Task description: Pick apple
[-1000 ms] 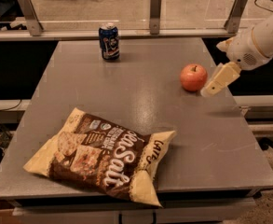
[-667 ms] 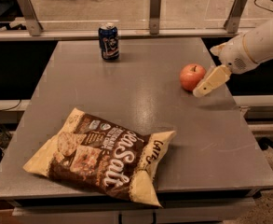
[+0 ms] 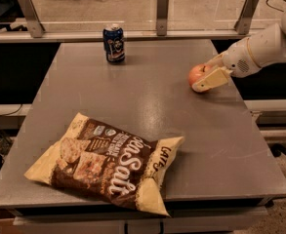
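Observation:
The apple, small, round and orange-red, rests on the grey table near its right edge. My gripper reaches in from the right on a white arm. It is open, and its jaws stand on either side of the apple's right half. The near finger lies across the apple's lower right side. The far finger is behind the apple. The apple's right part is hidden by the gripper.
A blue soda can stands upright at the table's back, left of centre. A brown chip bag lies flat at the front left. A rail with metal posts runs behind the table.
My gripper has moved left, from beside the apple to around its right side. The apple, can and bag have not moved.

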Tool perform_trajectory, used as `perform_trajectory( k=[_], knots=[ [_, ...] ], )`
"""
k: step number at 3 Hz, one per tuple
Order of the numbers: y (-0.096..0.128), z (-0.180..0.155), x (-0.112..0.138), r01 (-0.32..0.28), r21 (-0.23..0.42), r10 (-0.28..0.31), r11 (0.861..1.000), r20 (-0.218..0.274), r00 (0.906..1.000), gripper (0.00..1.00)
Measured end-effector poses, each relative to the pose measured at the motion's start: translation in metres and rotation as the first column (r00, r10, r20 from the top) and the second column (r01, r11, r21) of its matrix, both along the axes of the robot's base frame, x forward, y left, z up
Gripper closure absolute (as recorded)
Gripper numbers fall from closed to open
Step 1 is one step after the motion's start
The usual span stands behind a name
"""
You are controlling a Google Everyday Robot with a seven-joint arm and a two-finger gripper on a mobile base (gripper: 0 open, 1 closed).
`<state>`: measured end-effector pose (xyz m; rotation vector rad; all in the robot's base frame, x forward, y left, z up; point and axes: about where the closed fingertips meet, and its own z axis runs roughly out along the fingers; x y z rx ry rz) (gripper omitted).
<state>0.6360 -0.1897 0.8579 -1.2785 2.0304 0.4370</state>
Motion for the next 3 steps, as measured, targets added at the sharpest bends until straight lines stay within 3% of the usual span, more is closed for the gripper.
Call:
perform_trajectory(
  k=[1,2,3],
  knots=[
    [0.008,0.018,-0.004,-0.028,0.045,0.029,0.999,-0.003,0.9996,0.64],
    [0.019,0.07,-0.012,-0.093,0.114,0.085,0.989,0.078,0.9933,0.87],
    [0.022,0.075,-0.01,-0.099,0.122,0.089,0.988,0.085,0.9924,1.0]
  ],
)
